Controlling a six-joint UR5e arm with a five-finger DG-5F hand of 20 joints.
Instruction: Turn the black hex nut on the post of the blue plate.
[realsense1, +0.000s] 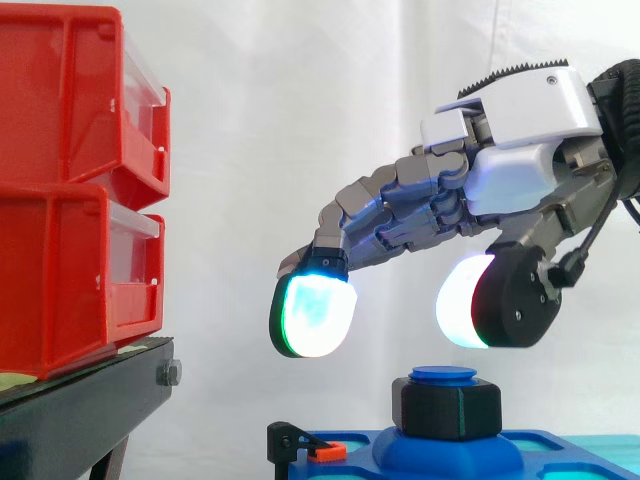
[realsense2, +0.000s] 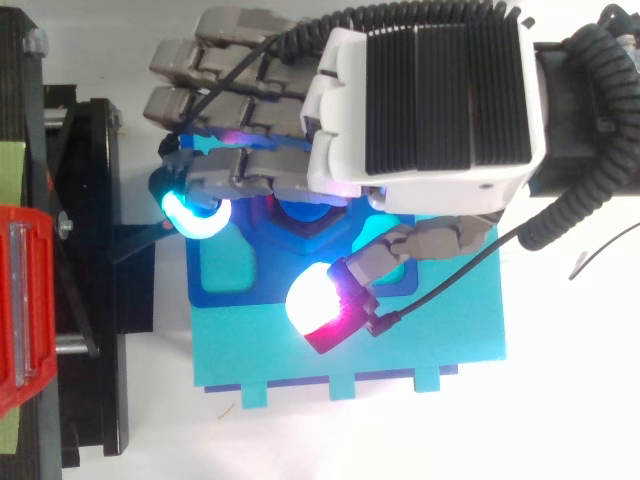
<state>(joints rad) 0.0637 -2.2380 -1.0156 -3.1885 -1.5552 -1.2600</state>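
Red bins stand at the left, closest to the side camera, stacked on a black stand. Right of them, low in the side view, a small black bracket with an orange piece sits at the left end of the blue plate. From the middle of this plate the post rises upright, and the black hex nut sits around it, just under the post's blue cap.

The hand comes in from the right and hovers above the nut without touching it. Its fingers are loosely bent and spread, and they hold nothing. One fingertip, glowing green and white, hangs to the left of the nut and higher. The thumb pad hangs almost straight above the nut's right side, a little apart from the cap. So the nut lies below the hand, between finger and thumb. The coming move probably must go down along the post's axis and then close on the nut's flats.

From above, the hand covers most of the nut, so the place of the other fingers toward it is hard to judge. The plate's right end is cut off in the side view.
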